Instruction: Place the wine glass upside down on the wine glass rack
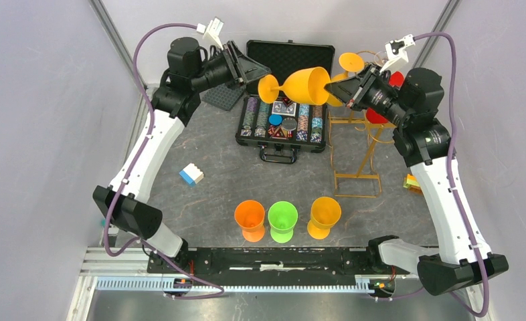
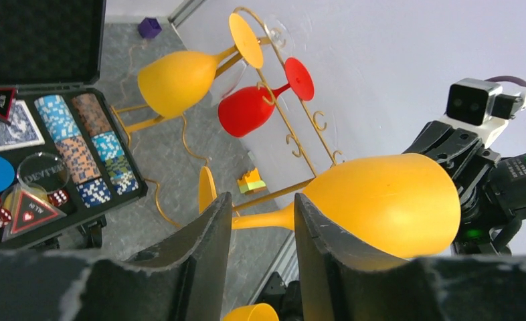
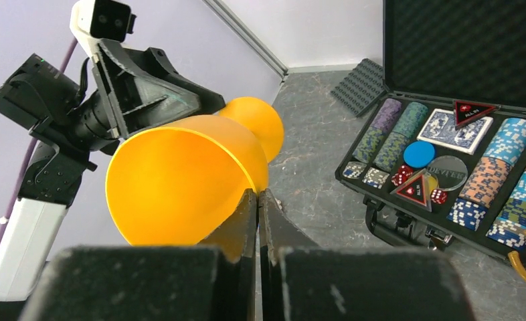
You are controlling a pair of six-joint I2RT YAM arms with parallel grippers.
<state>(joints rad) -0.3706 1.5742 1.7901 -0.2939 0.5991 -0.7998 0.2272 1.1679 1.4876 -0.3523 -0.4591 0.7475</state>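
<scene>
An orange-yellow wine glass (image 1: 307,85) (image 2: 381,200) (image 3: 173,180) lies on its side in the air above the poker case. My right gripper (image 1: 337,90) (image 3: 257,194) is shut on the rim of its bowl. My left gripper (image 1: 264,72) (image 2: 261,200) is at the foot end. Its jaws stand apart, one towards the foot and one towards the bowl, with the stem showing across the gap. I see no contact with the stem. The gold wire wine glass rack (image 1: 366,152) (image 2: 292,140) stands to the right, with a yellow glass (image 2: 177,80) and a red glass (image 2: 247,110) hanging upside down on it.
An open black case of poker chips (image 1: 284,124) sits at the back centre. Orange (image 1: 250,217), green (image 1: 282,219) and yellow (image 1: 324,215) cups stand in a row near the front. A blue-and-white block (image 1: 191,174) lies at the left, and a small block (image 1: 413,182) lies right of the rack.
</scene>
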